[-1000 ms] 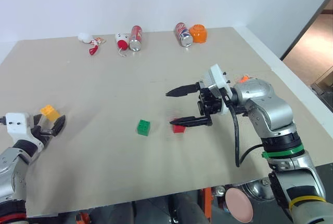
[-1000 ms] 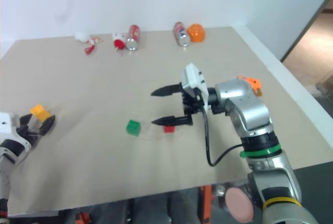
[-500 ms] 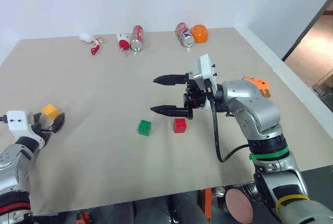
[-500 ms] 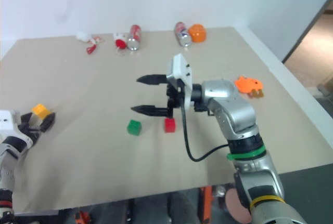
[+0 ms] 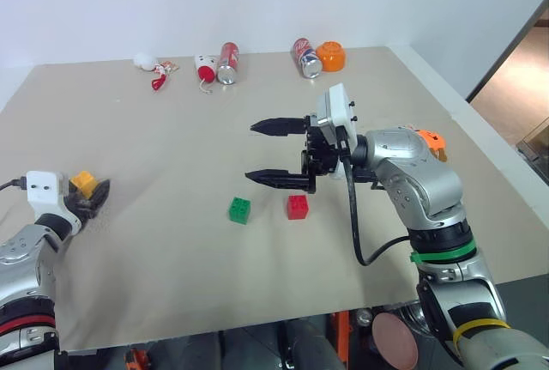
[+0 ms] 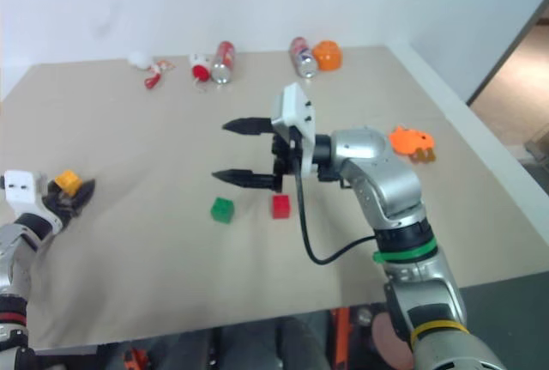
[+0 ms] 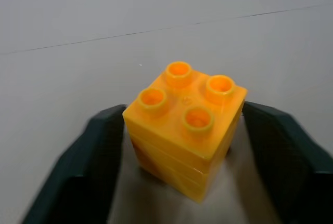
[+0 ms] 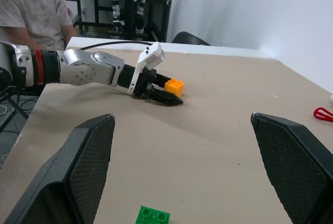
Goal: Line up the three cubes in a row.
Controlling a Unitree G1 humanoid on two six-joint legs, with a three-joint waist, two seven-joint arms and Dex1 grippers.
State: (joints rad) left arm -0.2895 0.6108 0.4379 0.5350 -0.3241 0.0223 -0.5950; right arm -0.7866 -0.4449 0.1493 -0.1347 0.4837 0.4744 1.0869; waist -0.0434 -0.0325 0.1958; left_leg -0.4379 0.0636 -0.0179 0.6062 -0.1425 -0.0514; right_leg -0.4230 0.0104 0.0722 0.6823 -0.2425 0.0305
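Two cubes sit close together near the middle of the table (image 5: 171, 284), toward its near edge: green cube (image 5: 239, 209) and red cube (image 5: 297, 207), side by side with a small gap, roughly level with each other. That pair already reads as the start of a row.

Third one, the yellow-orange cube (image 5: 83, 184), lies well apart by the table's left edge. My left gripper (image 5: 90, 198) is around it; in the left wrist view the cube (image 7: 184, 128) stands upright, studs up, between my two black fingers (image 7: 99, 156), one on each flank. One finger looks to meet a face; at the other I cannot tell contact from a sliver of gap. I judge the grasp as closing, not yet proven firm.

My right gripper (image 5: 276, 153) hangs above the table just beyond the green and red cubes, jaws spread wide, holding nothing.

Step in hand, as I judge it: secure the yellow-orange cube and bring it to the pair. To do it well: squeeze on opposite flat faces, not corners, so it does not twist out. Lift clear before travelling, rather than dragging. Set it beside the green cube on the same line, matching the gap. Keep my right arm out of the path.

Far edge: two cans (image 5: 226, 63), an orange bowl (image 5: 329, 56), small toys. Not mine to touch.
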